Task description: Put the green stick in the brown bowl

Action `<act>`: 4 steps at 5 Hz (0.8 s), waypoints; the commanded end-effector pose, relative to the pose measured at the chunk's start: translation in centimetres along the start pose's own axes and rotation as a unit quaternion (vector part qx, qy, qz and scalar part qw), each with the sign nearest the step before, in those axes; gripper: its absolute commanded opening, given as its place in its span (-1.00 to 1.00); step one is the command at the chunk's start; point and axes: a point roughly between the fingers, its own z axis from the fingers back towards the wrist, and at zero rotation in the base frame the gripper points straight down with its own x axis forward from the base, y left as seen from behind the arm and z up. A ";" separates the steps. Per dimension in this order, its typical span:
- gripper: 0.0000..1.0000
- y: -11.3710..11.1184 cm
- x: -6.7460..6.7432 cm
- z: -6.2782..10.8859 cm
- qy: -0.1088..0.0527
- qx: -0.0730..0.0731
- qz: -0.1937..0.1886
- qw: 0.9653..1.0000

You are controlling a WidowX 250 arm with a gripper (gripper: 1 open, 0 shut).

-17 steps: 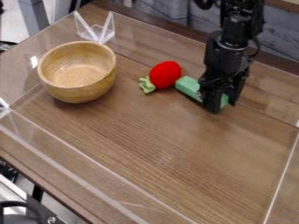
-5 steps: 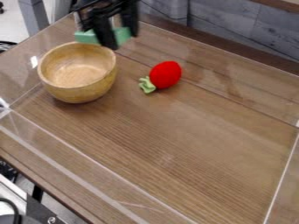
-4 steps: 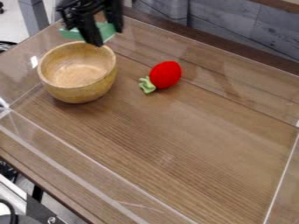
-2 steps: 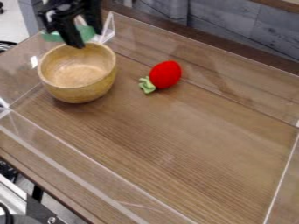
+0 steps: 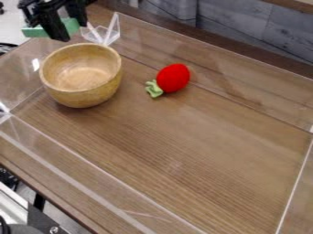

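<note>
Green stick (image 5: 33, 32) carried leftward, now beyond brown bowl (image 5: 80, 75) far rim, clamped in partly closed end effector (image 5: 57, 30); overshot, needs return before release.

No legible text, labels, brands, numbers or signs anywhere in view. Brown bowl (image 5: 82, 75), red toy (image 5: 174, 77), wooden bench (image 5: 184, 146) and clear surrounding walls (image 5: 49, 174) all carry plain, unmarked surfaces.
</note>
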 end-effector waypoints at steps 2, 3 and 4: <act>-1.00 0.0 1.3 0.4 -0.037 -0.021 0.088 0.995; -1.00 0.3 1.4 0.1 -0.043 -0.023 0.114 0.992; -1.00 0.5 1.5 -0.9 -0.045 -0.023 0.112 0.992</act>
